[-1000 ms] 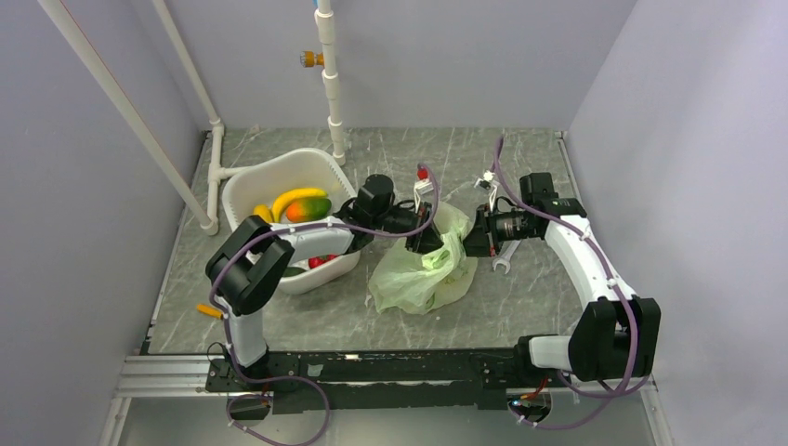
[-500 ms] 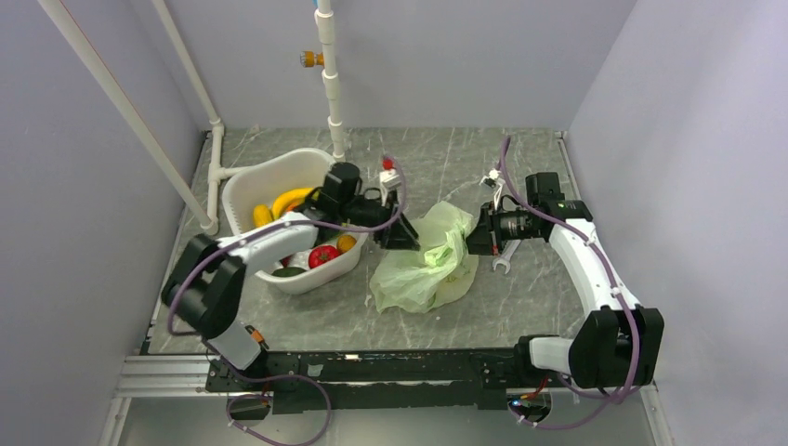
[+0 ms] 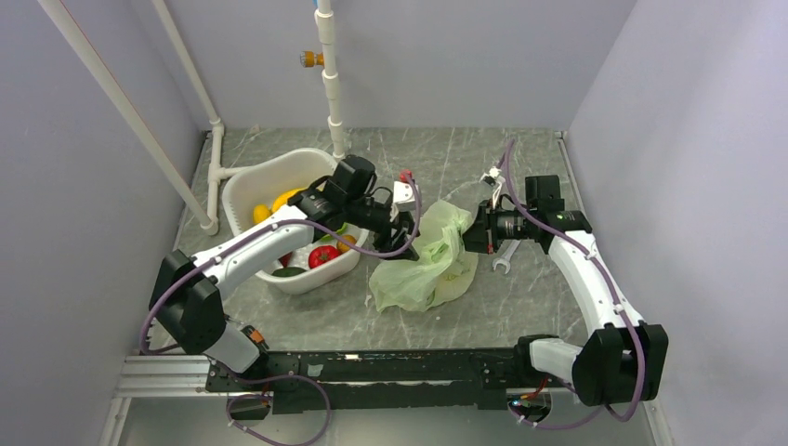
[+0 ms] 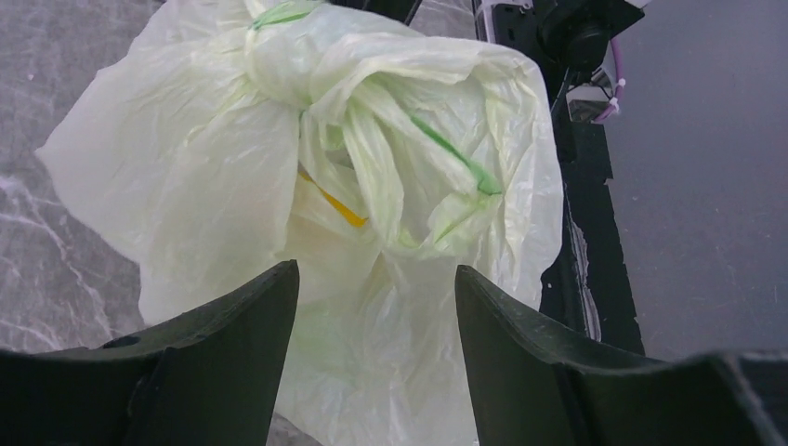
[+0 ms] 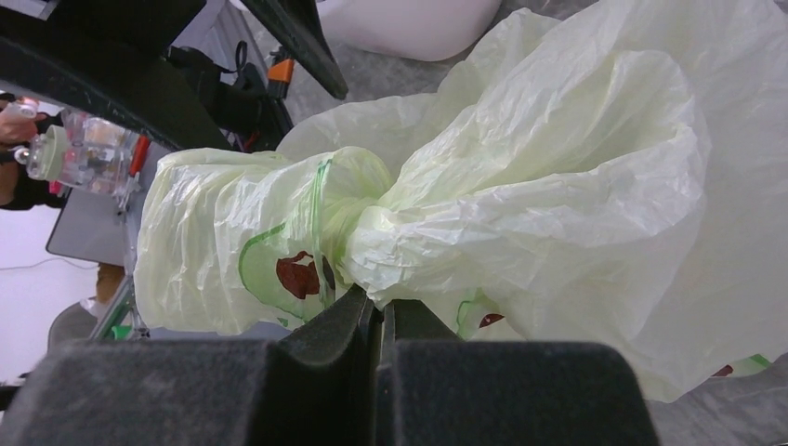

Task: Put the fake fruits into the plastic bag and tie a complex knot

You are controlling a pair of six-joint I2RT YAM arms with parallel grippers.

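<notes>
At the middle of the table (image 3: 520, 167), the plastic bag (image 3: 423, 269) lies crumpled just beside the white basin (image 3: 256, 181), its upper part drawn up toward the right arm. We see the right fingers (image 5: 358, 316) pressed together on a fold of the bag, just under a tight bunched neck. The left fingers (image 4: 269, 297) stand apart close over the bag with nothing clamped between them.

We judge the task to be part done at best. Several fake fruits (image 3: 322, 255) lie in the basin: a yellow banana, a red tomato-like one and a dark one. So the filling looks unfinished. The bag's top is already gathered into what may be the knot (image 5: 358, 218), but we cannot tell whether it is truly tied or only twisted, and a complex knot would likely need more turns.

Much is hidden from us. The cloudy plastic conceals whatever is inside the bag. A yellow streak in the left wrist view could be fruit or print, and the red-brown shapes in the right wrist view look printed. The left arm covers part of the basin, so we cannot count the fruits. The ends of the handle loops cannot be traced.
</notes>
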